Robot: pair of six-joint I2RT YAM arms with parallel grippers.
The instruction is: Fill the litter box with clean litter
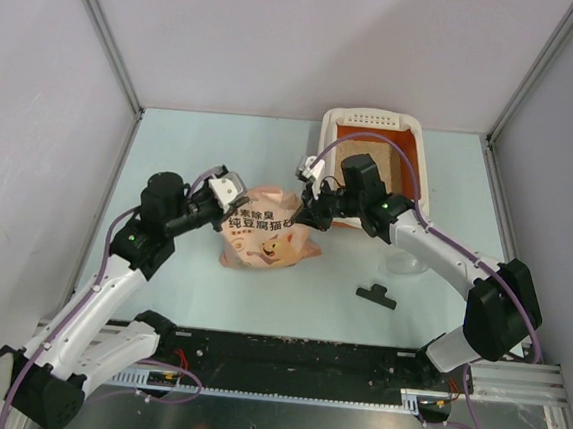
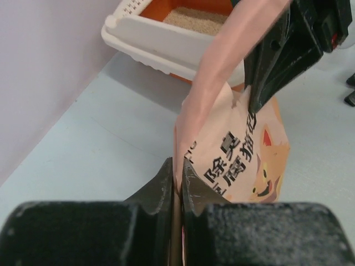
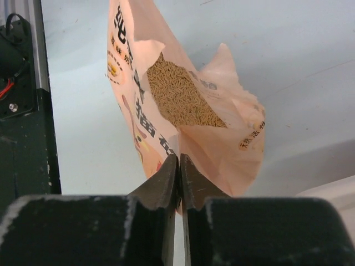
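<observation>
The pink-peach bag of clean litter [image 1: 269, 238] stands in the middle of the table, left of the litter box [image 1: 370, 116]. My left gripper [image 1: 230, 192] is shut on the bag's left top edge; in the left wrist view the film is pinched between the left gripper's [image 2: 177, 166] fingers. My right gripper [image 1: 307, 211] is shut on the bag's right top corner, and the right wrist view shows the right gripper [image 3: 178, 160] clamping it. The bag's mouth gapes, showing tan litter [image 3: 183, 91] inside. A patch of tan granules [image 2: 197, 19] lies in the orange box.
A small black clip [image 1: 376, 296] lies on the table in front of the right arm. Grey walls close in the table on the left, back and right. The black base rail [image 1: 284, 360] runs along the near edge.
</observation>
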